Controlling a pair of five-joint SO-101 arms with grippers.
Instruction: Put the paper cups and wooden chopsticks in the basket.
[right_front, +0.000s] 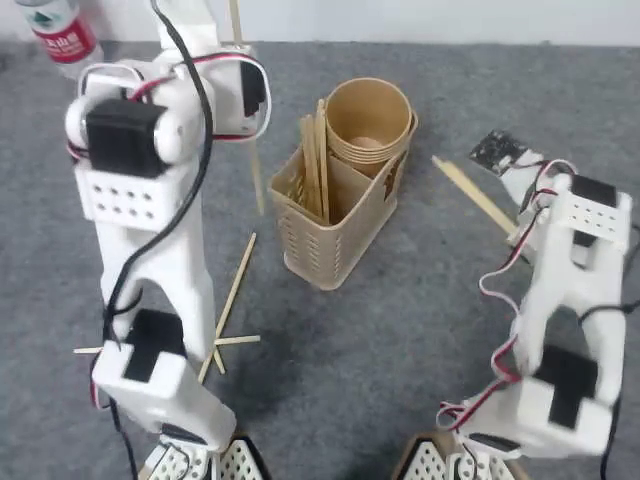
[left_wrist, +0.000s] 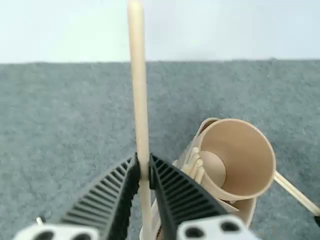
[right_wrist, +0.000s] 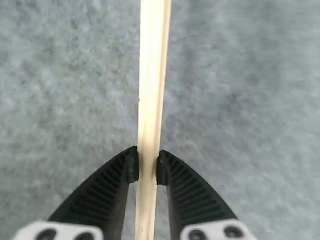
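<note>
1. Left gripper (left_wrist: 144, 167): the jaws are pressed tight on the upright chopstick, with no gap either side. It hangs above the carpet towards the far-left corner, to the left of the basket.
2. Upright chopstick (left_wrist: 137, 75): pale wood, standing near vertical. It is clamped partway along, so one end rises well above the fingers and the other hangs below them, beside the basket and outside it.
3. Right gripper (right_wrist: 147, 167): the jaws are closed on two chopsticks held side by side. It sits low over the carpet near the right edge.
4. Paired chopsticks (right_wrist: 152, 75): two thin ones side by side, pale wood, lying at a slant to the right of the basket and apart from it. Whether they touch the carpet cannot be told.
5. Basket (right_front: 330, 250): tan, slotted walls, with a divider. It stands upright near the middle of the carpet, somewhat towards the far edge.
6. Paper cups (right_front: 368, 115): a brown nested stack, mouth up, in the basket's compartment nearest the far edge.
7. Stowed chopsticks (right_front: 312, 160): a bundle standing on end in the basket's other compartment, leaning beside the cups.
8. Loose chopsticks (right_front: 232, 290): several lie crossed on the carpet towards the near-left corner, beside the left arm's base.
9. Bottle (right_front: 62, 35): clear with a red label, at the far-left corner.
10. Carpet (right_front: 400, 330): grey and short-piled; it carries the basket and the loose chopsticks.
</note>
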